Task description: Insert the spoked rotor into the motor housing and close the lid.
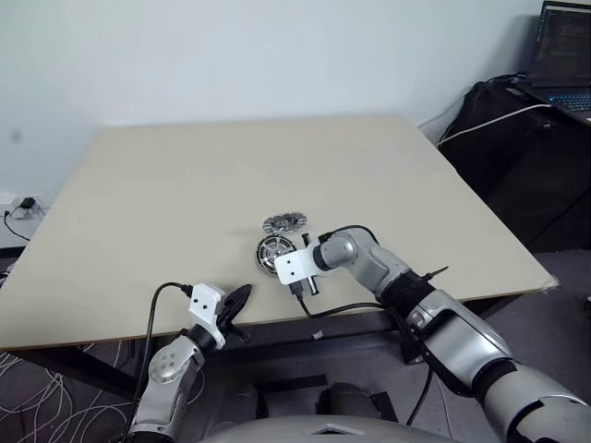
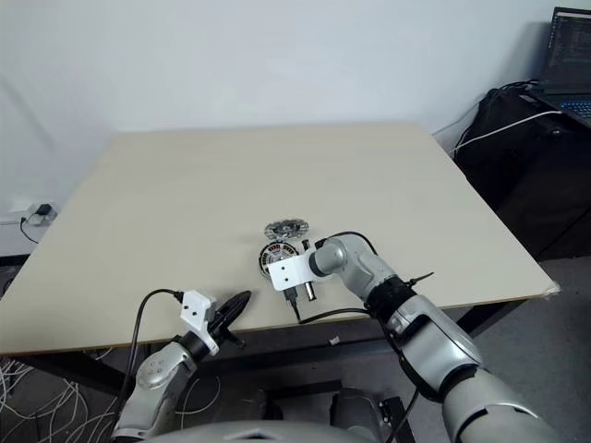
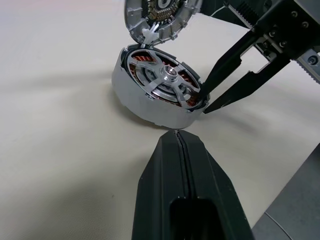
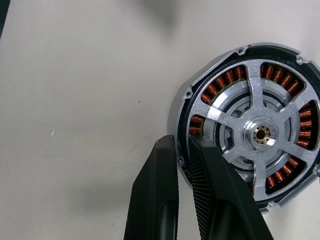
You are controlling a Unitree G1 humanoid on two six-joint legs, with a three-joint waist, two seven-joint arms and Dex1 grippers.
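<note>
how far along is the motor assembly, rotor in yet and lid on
Done: the spoked rotor already sits inside the motor housing, copper windings showing between its spokes. In hand: the right gripper is pinched on the housing's rim beside the rotor, fingers nearly together; the left gripper is shut, resting near the table edge. Left: the lid lies just behind the housing, still to be closed on.

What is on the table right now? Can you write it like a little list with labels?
table: tan, flat
motor housing: on the table, copper windings showing
spoked rotor: already sitting inside the housing
lid: off, lying beside the housing
right gripper: fingers nearly shut on the housing's rim
left gripper: fingers shut, holding nothing, near the table's front edge
still to do: put the lid on
</note>
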